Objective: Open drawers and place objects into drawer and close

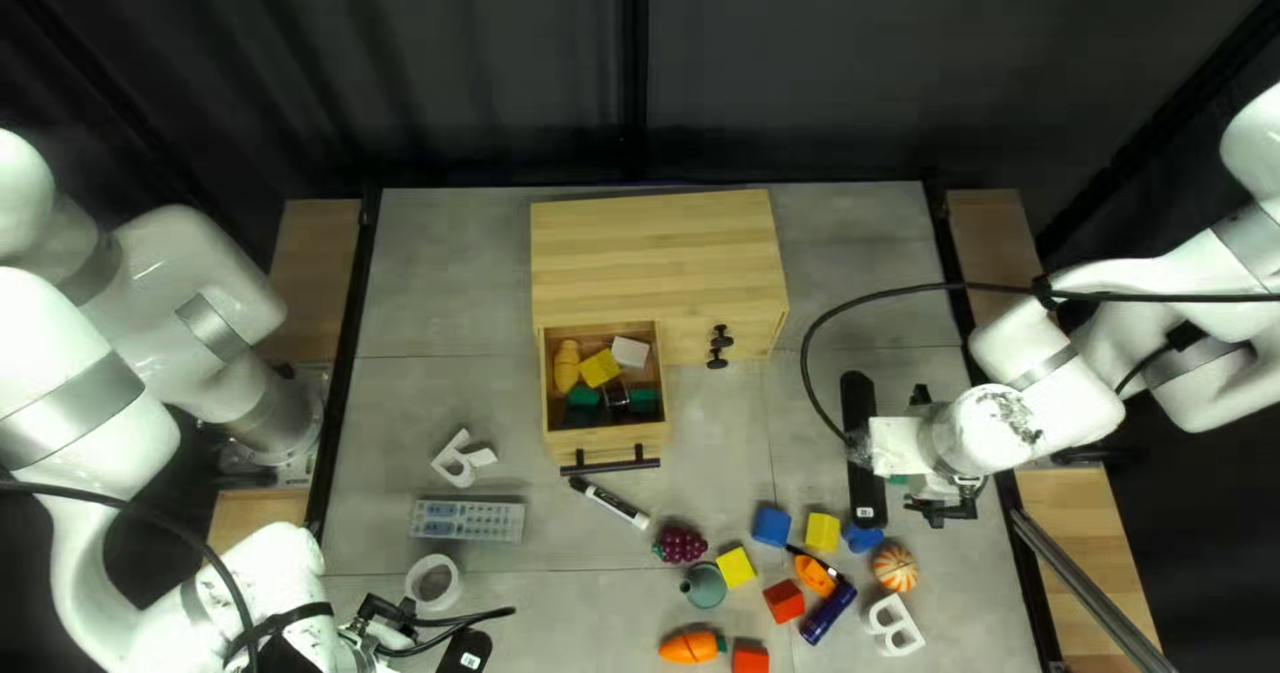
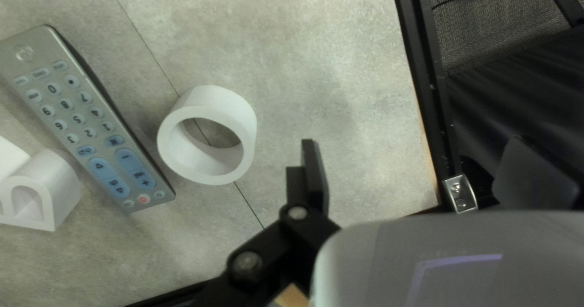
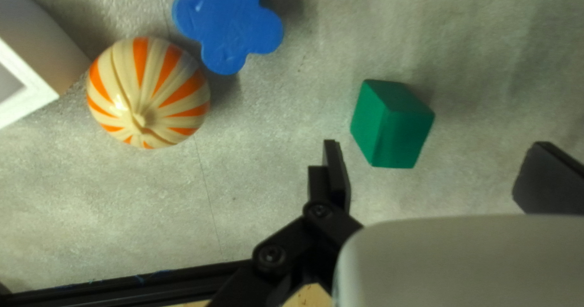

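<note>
In the top left view, the wooden cabinet [image 1: 654, 240] has one drawer [image 1: 604, 448] pulled out, holding a yellow block [image 1: 599, 366], a white piece [image 1: 631, 352], green blocks and more. My left gripper [image 1: 387, 616] is at the near left; my right gripper [image 1: 944, 500] is partly hidden beneath its arm. In the left wrist view my left gripper [image 2: 420, 164] stands open over bare table, a white ring [image 2: 243, 121] off to one side. In the right wrist view a green block [image 3: 389, 124] lies ahead of my open right gripper [image 3: 438, 161], between the lines of its fingers, untouched.
A remote [image 1: 467, 520], a white letter R [image 1: 460, 462] and a marker [image 1: 610, 501] lie before the cabinet. Grapes [image 1: 680, 545], coloured blocks, a carrot [image 1: 691, 646] and a striped ball [image 1: 895, 568] are scattered near my right arm. Dark knobs [image 1: 720, 346] stick out beside the open drawer.
</note>
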Controlling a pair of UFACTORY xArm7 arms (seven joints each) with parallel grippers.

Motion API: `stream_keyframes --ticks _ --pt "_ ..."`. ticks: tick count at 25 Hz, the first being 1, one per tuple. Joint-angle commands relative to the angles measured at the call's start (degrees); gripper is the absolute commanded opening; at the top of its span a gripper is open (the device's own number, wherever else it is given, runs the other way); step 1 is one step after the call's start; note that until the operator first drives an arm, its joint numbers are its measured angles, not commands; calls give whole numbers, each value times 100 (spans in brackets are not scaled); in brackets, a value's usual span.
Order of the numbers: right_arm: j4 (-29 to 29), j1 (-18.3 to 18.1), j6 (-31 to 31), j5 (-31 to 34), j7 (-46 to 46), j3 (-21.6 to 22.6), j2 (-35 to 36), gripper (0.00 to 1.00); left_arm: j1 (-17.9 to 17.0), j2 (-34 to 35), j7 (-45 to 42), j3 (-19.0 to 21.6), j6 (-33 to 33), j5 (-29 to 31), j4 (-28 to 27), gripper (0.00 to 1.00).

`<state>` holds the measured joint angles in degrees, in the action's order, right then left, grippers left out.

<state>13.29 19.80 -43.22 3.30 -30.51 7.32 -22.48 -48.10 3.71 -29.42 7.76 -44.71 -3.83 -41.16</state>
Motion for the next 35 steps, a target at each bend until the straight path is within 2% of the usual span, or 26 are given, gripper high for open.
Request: stream_keyframes --ticks 1,12,14,16,17,18,19,28,35 --pt "-149 -29 271 15 12 -25 76 100 0 0 0 0 0 0 0 100" --pt "-98 -86 457 40 -45 -31 278 100 0 0 0 0 0 0 0 100" --pt "-113 -100 511 59 -43 -35 314 93 0 0 0 0 0 0 0 100" --pt "-152 -111 547 83 -58 -27 285 64 0 0 0 0 0 0 0 100" --pt "-174 -111 560 93 -73 -18 262 42 0 0 0 0 0 0 0 100" --pt "-186 -109 567 100 -85 -9 250 10 0 0 0 0 0 0 0 100" --pt "-206 -107 578 114 -116 12 231 2 0 0 0 0 0 0 0 100" --pt "-166 -150 161 248 -215 99 -280 1 0 0 0 0 0 0 0 100" --pt "463 -508 -496 604 113 -92 -398 0 0 0 0 0 0 0 0 100"
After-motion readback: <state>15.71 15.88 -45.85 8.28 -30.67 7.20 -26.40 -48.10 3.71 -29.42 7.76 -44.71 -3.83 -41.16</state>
